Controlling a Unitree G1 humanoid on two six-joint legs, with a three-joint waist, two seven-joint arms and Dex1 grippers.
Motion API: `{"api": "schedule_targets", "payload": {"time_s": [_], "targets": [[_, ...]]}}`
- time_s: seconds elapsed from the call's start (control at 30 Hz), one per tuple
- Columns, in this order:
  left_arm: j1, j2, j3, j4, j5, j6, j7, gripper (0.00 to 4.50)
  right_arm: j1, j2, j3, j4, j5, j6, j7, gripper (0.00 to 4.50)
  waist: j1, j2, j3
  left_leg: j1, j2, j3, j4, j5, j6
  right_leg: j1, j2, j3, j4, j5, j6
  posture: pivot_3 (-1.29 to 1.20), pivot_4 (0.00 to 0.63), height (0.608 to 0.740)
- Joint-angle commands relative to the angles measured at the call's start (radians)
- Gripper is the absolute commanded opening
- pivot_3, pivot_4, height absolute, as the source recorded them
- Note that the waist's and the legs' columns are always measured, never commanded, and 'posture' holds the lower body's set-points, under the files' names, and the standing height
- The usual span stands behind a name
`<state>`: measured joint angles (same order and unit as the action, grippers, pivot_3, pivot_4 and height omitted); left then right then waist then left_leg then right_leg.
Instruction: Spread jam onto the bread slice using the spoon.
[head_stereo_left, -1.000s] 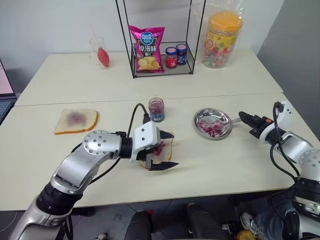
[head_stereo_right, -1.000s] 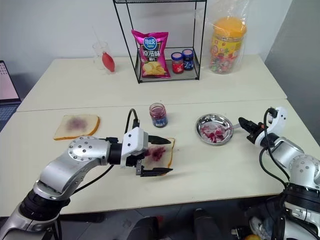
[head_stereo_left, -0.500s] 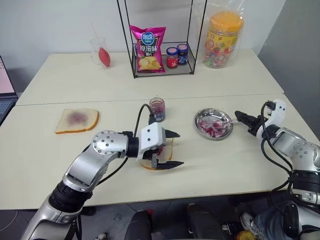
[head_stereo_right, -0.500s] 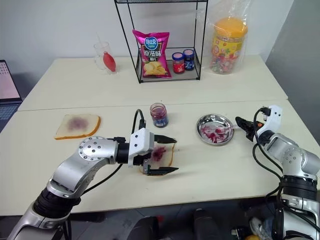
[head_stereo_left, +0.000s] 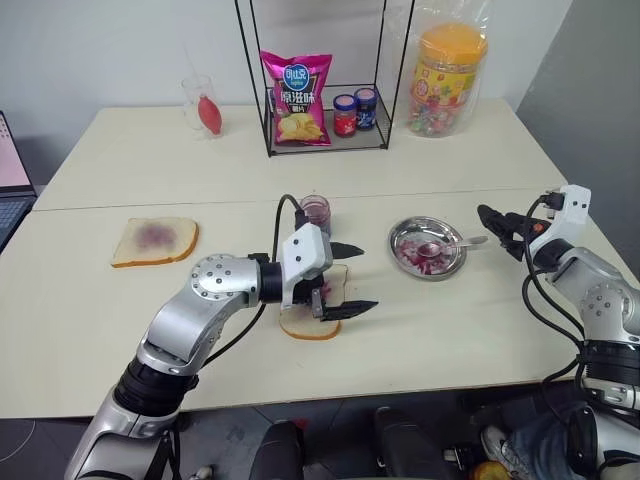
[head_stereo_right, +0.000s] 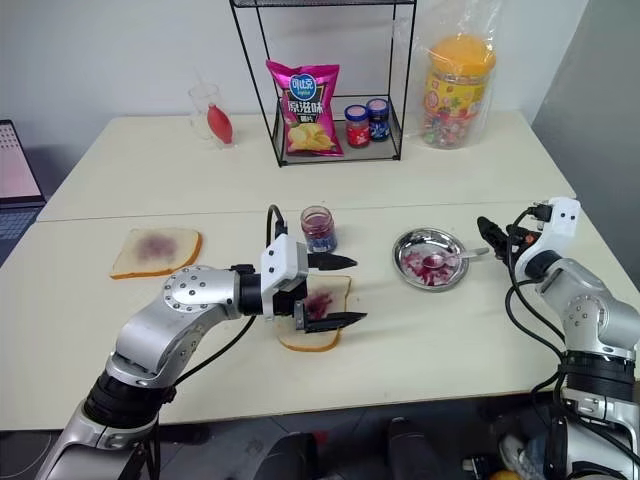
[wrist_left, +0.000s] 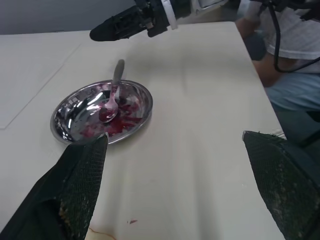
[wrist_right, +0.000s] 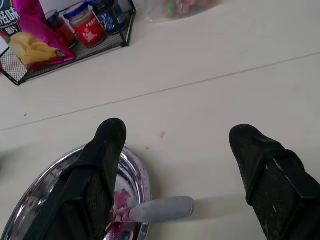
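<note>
The bread slice (head_stereo_right: 318, 322) lies near the table's front middle with glossy dark jam (head_stereo_right: 320, 301) on its face. My left gripper (head_stereo_left: 352, 278) hovers well above it, open, one finger on each side, holding nothing. The spoon (head_stereo_left: 450, 244) rests in the steel dish (head_stereo_left: 404, 232), its bowl in red smears and its handle (wrist_right: 162, 208) over the right rim. My right gripper (head_stereo_left: 499, 226) is open just right of the handle end, apart from it. A small glass jar of jam (head_stereo_left: 314, 212) stands behind the bread.
A second, browner slice (head_stereo_left: 155, 241) lies at the left. At the back stand a wire rack (head_stereo_left: 322, 120) with a chips bag and two small jars, a candy jar (head_stereo_left: 446, 75) and a glass (head_stereo_left: 198, 102). A person in a white shirt (wrist_left: 295, 45) sits past the table's right end.
My right gripper has opened, let go of the spoon handle and drawn back to the right. The spoon now lies in the dish. My left gripper edged slightly right over the bread.
</note>
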<state>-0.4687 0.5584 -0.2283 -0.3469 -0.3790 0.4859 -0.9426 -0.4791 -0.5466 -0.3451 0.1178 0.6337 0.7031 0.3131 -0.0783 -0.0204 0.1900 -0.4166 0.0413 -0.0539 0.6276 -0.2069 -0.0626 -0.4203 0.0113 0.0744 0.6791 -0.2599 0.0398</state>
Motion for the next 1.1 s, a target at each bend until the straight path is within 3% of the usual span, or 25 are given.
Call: {"api": "schedule_targets", "payload": {"time_s": [0.03,0.43,0.83,1.1], "targets": [[-0.022,-0.023,0.03,-0.016,-0.012,0.001,0.03,4.5,0.026,-0.028,-0.035,-0.094,-0.033,-0.064,0.014,3.64,0.003,0.0,0.0,0.0,0.0,0.0,0.0,0.0,0.0,0.0,0.0,0.0,0.0,0.0,0.0,0.0,0.15,0.74],[-0.017,0.02,0.081,-0.011,0.057,-0.011,0.109,4.5,0.204,-0.127,-0.054,-0.325,-0.048,-0.12,0.158,3.64,0.009,0.0,0.0,0.001,0.0,0.0,0.0,0.0,0.0,0.0,0.0,0.0,0.001,0.0,0.0,0.0,0.15,0.74],[0.092,0.089,0.291,-0.024,0.092,-0.028,0.235,4.5,0.262,-0.122,-0.052,-0.408,-0.089,-0.265,0.254,3.64,0.022,0.0,0.0,0.001,0.001,0.0,0.001,0.0,0.0,0.001,0.0,0.0,0.001,0.0,0.0,0.0,0.15,0.74],[0.255,0.153,0.442,-0.021,0.094,-0.063,0.248,4.5,0.314,-0.136,-0.037,-0.452,-0.083,-0.268,0.311,3.64,0.023,0.0,0.0,0.002,0.002,0.0,0.001,0.0,0.0,0.0,0.001,0.0,0.001,0.0,-0.001,0.0,0.15,0.74]]}}
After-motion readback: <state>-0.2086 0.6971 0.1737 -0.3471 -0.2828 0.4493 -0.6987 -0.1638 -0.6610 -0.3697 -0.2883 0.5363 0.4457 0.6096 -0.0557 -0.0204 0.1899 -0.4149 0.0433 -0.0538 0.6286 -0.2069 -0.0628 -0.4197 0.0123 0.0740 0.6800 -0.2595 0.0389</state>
